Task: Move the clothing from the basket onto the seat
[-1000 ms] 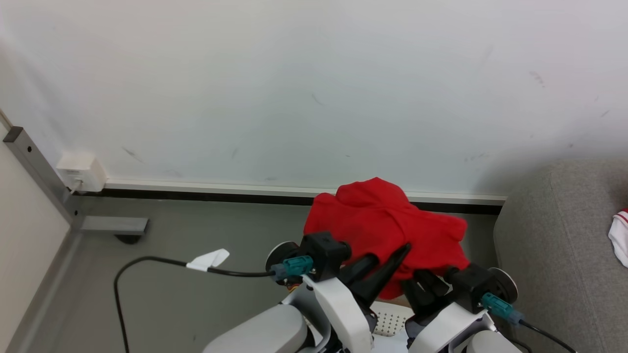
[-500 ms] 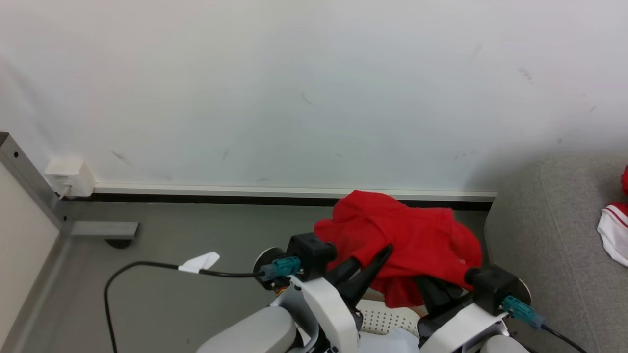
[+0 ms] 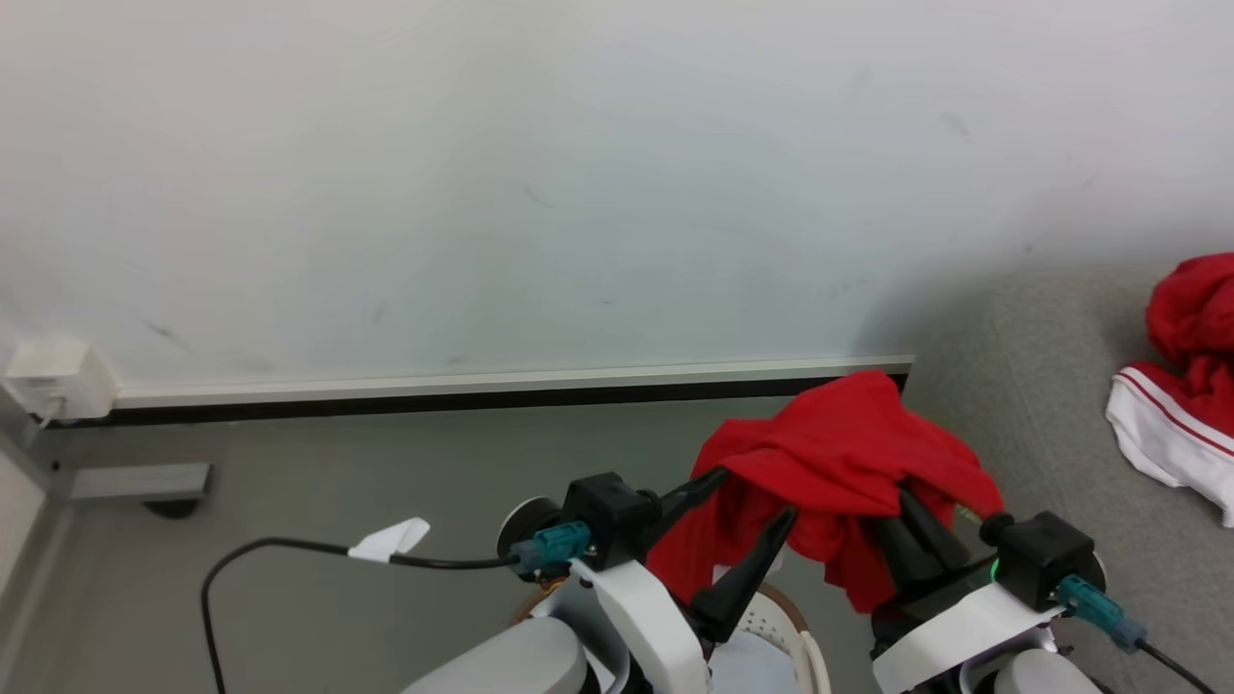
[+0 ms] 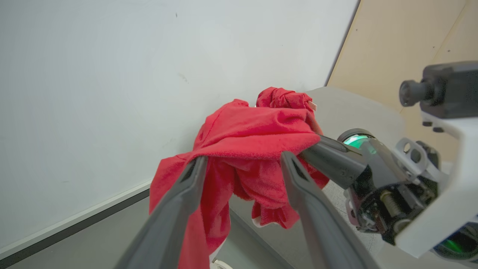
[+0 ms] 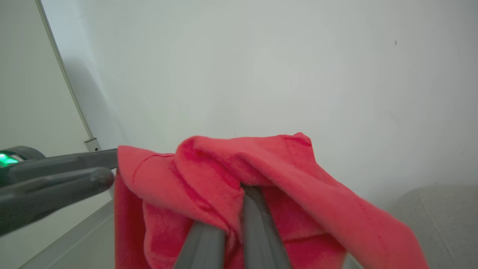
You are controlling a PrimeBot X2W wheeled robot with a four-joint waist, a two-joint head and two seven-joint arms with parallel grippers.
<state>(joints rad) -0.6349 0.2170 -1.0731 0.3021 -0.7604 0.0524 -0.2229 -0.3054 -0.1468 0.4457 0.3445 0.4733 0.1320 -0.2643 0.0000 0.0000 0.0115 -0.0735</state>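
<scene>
item one, red garment (image 3: 848,453): soft bright red fabric, bunched and draped, held up in the air above the floor (image 3: 386,463), just beside the near end of the seat (image 3: 1041,386), its lower folds hanging near the basket (image 3: 802,648). item two, right tool (image 3: 911,511): both dark fingers pressed together, clenched on a gathered fold of the red garment, the cloth covering the fingertips from above. item three, left tool (image 3: 757,493): fingers spread wide, released; the cloth hangs at the fingertips and shows in the gap between them, nothing pinched. item four, second garment (image 3: 1181,386): red with a white panel and thin red stripes near its edge, lying crumpled on the seat, well apart from the held one. item five, seat: light grey woven upholstery with a rounded edge, standing against the wall (image 3: 578,193). item six, basket: a curve of cream-white wall with a tan-brown rim, low between the two arms; whether anything lies inside, i cannot tell. sundries: a pale baseboard (image 3: 482,386) above a dark strip along the foot of the wall; a black cable (image 3: 289,547) looping over the floor to the left wrist, with a white tag (image 3: 390,538) on it; a small white box (image 3: 58,381) on the wall at far left; a grey metal bracket (image 3: 135,479) below it.
</scene>
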